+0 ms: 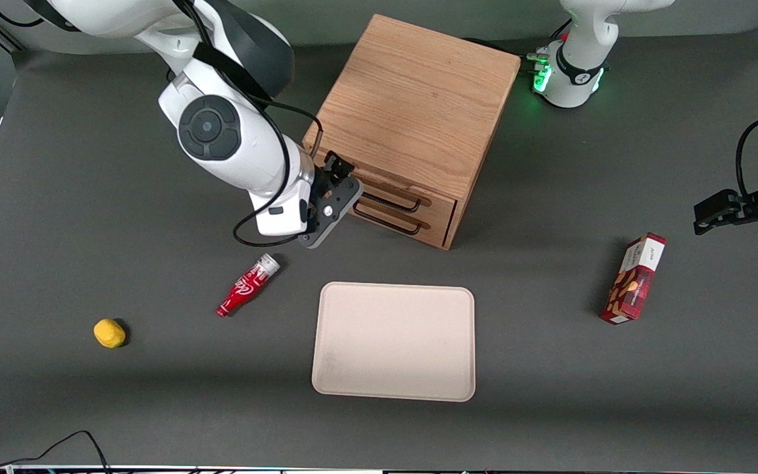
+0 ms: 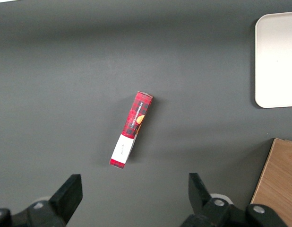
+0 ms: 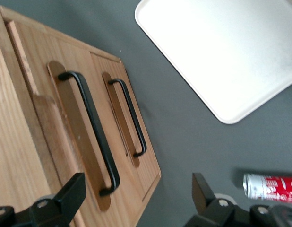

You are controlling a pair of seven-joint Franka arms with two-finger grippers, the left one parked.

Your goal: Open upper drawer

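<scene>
— Right in front of the cabinet, where is the gripper exactly?

— It hangs well above the desk, at the end of the drawer fronts that lies toward the working arm's end. Its fingers are spread wide and hold nothing; the wrist view shows the end of a black handle between them but not touched by either.

— Which handle is that?

— The one on the upper drawer, the higher of the two oak fronts. That drawer sits flush with the cabinet face, closed, and it is the nearest thing to the gripper. Directly under it is the lower drawer, also closed, with the same kind of handle.

— What lies farther out?

— A small red bottle lies on its side on the desk, near the gripper and closer to the front camera. A pale tray rests flat on the desk, also closer to the camera than the gripper, beside the bottle. A yellow lump sits well apart, toward the working arm's end. A red box stands far off, toward the parked arm's end of the desk.
</scene>
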